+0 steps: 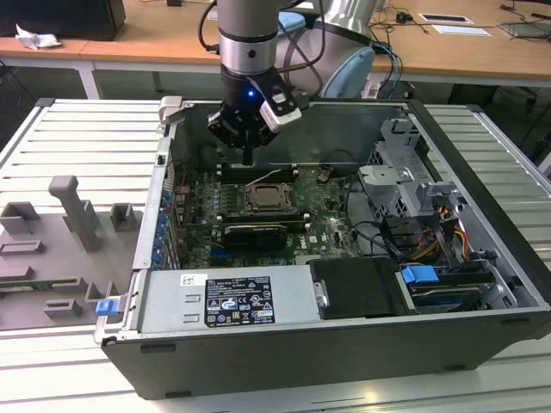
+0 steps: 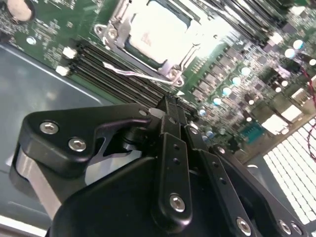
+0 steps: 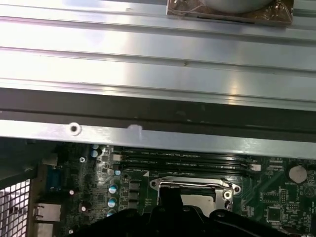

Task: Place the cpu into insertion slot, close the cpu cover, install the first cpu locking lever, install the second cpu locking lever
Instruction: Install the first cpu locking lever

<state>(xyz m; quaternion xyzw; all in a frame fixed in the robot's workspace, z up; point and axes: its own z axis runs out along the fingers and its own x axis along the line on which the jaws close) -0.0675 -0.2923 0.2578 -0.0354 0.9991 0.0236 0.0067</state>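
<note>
open pc case (image 1: 482, 258) on slatted bench; one gripper (image 1: 248, 157) pressed together above memory slots, beside one cpu (image 2: 158, 32).

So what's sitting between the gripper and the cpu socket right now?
In the second wrist view, the long dark memory slots run between the gripper and the insertion slot, with a thin metal lever lying across them.

- The gripper (image 3: 170, 197) rises as a black shape, its fingers pressed together beside the insertion slot (image 3: 195, 190).
- The slot's silver rim frames the pale cpu (image 3: 197, 201).
- Long memory slots (image 3: 187, 160) run just beside the socket.
- A ribbed metal table (image 3: 148, 64) lies beyond the case wall (image 3: 148, 136).
</note>
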